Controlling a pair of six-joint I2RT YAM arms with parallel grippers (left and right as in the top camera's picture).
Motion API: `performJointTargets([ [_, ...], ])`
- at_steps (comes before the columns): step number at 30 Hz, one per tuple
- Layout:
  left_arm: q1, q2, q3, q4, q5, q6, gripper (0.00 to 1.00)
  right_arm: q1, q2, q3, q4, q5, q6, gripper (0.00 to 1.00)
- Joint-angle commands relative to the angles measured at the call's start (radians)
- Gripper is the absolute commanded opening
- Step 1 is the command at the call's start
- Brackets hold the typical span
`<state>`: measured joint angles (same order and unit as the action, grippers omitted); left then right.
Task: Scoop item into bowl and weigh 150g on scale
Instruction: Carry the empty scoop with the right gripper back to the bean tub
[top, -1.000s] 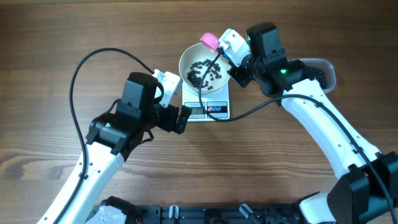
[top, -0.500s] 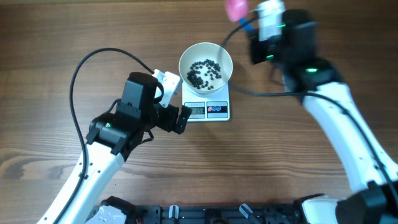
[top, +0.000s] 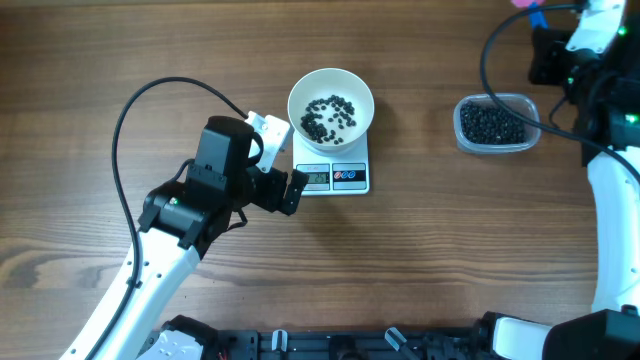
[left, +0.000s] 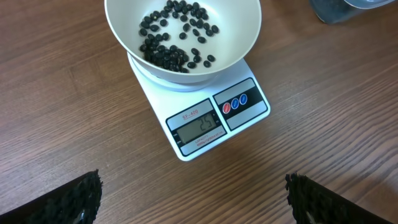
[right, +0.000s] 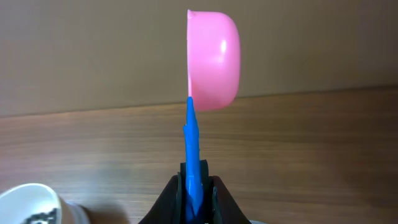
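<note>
The right gripper (right: 196, 186) clamps the blue handle of the pink scoop (right: 214, 59), cup end up, plain only in its wrist view; the left gripper (left: 193, 186) gapes wide before the scale (left: 217, 118); beans (left: 168, 50) lie in the bowl (left: 242, 37) on it; overhead alone shows the whole tub (top: 493, 123) near the right edge of the tabletop (top: 450, 250).

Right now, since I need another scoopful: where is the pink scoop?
The pink scoop is clamped by its handle in the right hand, at the overhead view's top right edge, just beyond the clear tub.
</note>
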<state>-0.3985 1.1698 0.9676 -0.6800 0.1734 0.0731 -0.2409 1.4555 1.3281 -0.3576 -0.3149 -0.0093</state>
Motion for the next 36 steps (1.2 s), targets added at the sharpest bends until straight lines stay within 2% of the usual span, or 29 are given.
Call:
performJointTargets([
  [1,-0.005,0.003,-0.006,0.003,0.016,0.002,1.0,-0.03,0.004,-0.006,0.005,-0.031,-0.095,0.04],
  [3,-0.005,0.003,-0.006,0.003,0.016,0.001,1.0,-0.032,0.005,-0.006,0.001,-0.032,-0.074,0.04],
  [7,-0.005,0.003,-0.006,0.003,0.016,0.001,1.0,-0.032,0.005,-0.006,-0.029,-0.043,0.064,0.04],
  [11,-0.005,0.003,-0.006,0.003,0.016,0.002,1.0,-0.032,0.005,-0.006,-0.165,-0.043,0.208,0.04],
  [13,-0.005,0.003,-0.006,0.003,0.016,0.002,1.0,-0.032,0.005,-0.006,-0.242,-0.043,0.227,0.04],
  [16,-0.005,0.003,-0.006,0.003,0.016,0.002,1.0,-0.032,0.005,-0.006,-0.341,-0.047,0.18,0.04],
  [24,-0.005,0.003,-0.006,0.003,0.016,0.002,1.0,-0.032,0.005,-0.006,-0.522,-0.027,-0.153,0.04],
  [32,-0.005,0.003,-0.006,0.003,0.016,0.002,1.0,-0.032,0.008,-0.006,-0.587,0.216,-0.168,0.04],
  [36,-0.005,0.003,-0.006,0.003,0.016,0.001,1.0,-0.032,0.008,-0.006,-0.598,0.229,-0.141,0.04],
])
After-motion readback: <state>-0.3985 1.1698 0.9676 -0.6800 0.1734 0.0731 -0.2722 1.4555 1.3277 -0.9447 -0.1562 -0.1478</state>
